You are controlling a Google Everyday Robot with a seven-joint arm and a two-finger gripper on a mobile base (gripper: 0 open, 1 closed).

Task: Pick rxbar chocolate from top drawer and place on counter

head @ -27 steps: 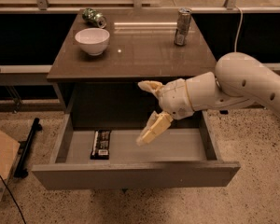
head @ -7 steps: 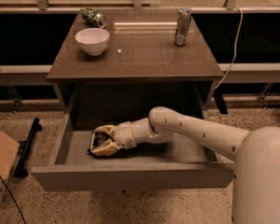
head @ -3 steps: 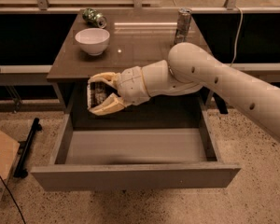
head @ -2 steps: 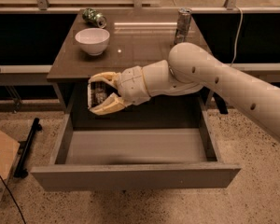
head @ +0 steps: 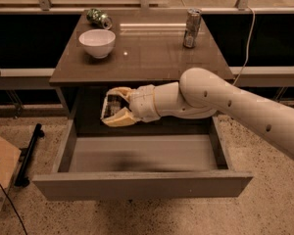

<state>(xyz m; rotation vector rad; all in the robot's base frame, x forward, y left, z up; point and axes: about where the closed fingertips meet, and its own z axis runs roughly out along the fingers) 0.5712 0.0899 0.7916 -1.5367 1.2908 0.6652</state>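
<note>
In the camera view we see the cream two-finger gripper [head: 108, 106] hanging in the air just under the front edge of the glossy grey-brown counter [head: 152, 58], left of that edge's middle; its fingers [head: 120, 119] are clamped on the small flat rxbar chocolate [head: 113, 103] in a dark wrapper with white print; the bar's long axis runs roughly upright, leaning a little, with one broad face towards us; both its ends sit behind the fingers, so we cannot tell which end points up. Below it, the wide shallow grey top drawer [head: 142, 185] stands pulled out. A white round bowl [head: 97, 43] sits near the counter's far left corner; a crushed green can [head: 99, 17] lies at that corner; a silver can [head: 191, 28] stands near the far right corner; the pale arm [head: 235, 106] is cut off at the right.
</note>
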